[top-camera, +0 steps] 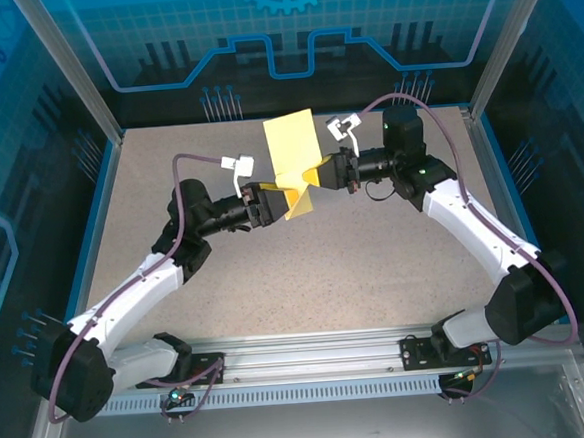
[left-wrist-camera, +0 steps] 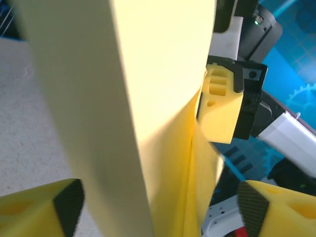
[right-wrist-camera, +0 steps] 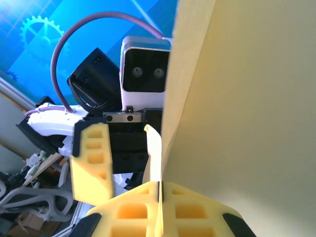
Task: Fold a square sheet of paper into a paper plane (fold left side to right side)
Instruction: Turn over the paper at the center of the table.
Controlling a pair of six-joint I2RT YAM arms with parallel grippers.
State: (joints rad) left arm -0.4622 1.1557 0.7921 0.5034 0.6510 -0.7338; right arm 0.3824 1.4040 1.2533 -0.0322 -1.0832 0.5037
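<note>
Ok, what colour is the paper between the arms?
The paper is plain bright yellow; the top external view shows it best.

The bright-yellow square sheet of paper [top-camera: 292,144], partly folded, stands lifted roughly upright above the table [top-camera: 305,268]

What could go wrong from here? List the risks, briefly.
1. The right hand alone pinches the square sheet of paper, which is held upright. The sheet may slip or tear.
2. The left hand stands open around the sheet. If it closes off the crease, the fold could come out misaligned.
</note>
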